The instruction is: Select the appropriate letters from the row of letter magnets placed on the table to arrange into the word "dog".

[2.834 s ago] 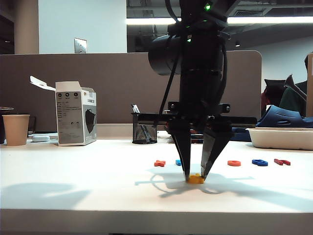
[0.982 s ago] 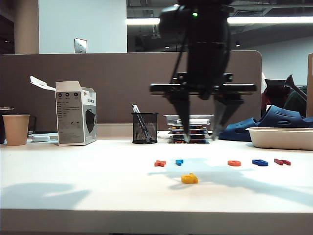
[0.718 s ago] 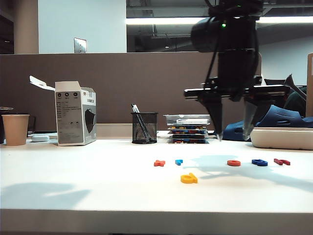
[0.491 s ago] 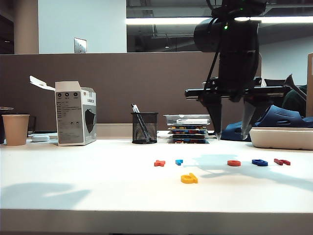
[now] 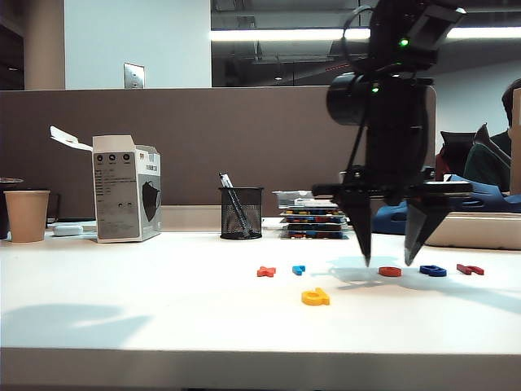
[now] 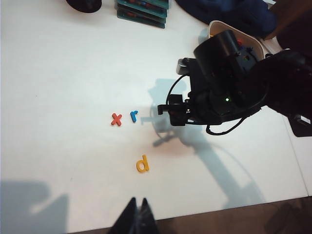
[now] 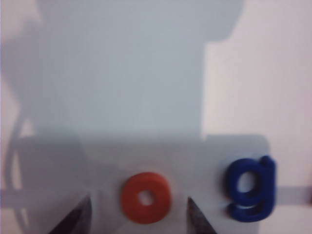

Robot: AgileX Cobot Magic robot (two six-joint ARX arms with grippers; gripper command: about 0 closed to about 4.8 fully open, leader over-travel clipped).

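On the white table [image 5: 122, 309] the yellow "d" [image 5: 315, 297] [image 6: 142, 164] lies alone in front of the row. The row holds an orange "x" [image 5: 266, 271], a light blue "r" [image 5: 298, 269], the orange-red "o" [image 5: 390, 271], the dark blue "g" [image 5: 432, 270] and a dark red piece [image 5: 470, 269]. My right gripper [image 5: 389, 262] points down, open, straddling the "o" [image 7: 146, 197] just above it, with the "g" [image 7: 251, 187] beside it. My left gripper [image 6: 138, 201] is shut and empty over the table's front edge, away from the letters.
Along the back stand a paper cup [image 5: 26, 215], a grey carton [image 5: 126, 189], a mesh pen holder [image 5: 241, 213], a stack of flat boxes [image 5: 313, 213] and a white tray [image 5: 480, 230]. The right arm's dark body [image 6: 229, 92] hangs over the row's right half.
The right gripper let go of the yellow "d", rose, swung to the right and came down over the orange-red "o". The left gripper has not moved.
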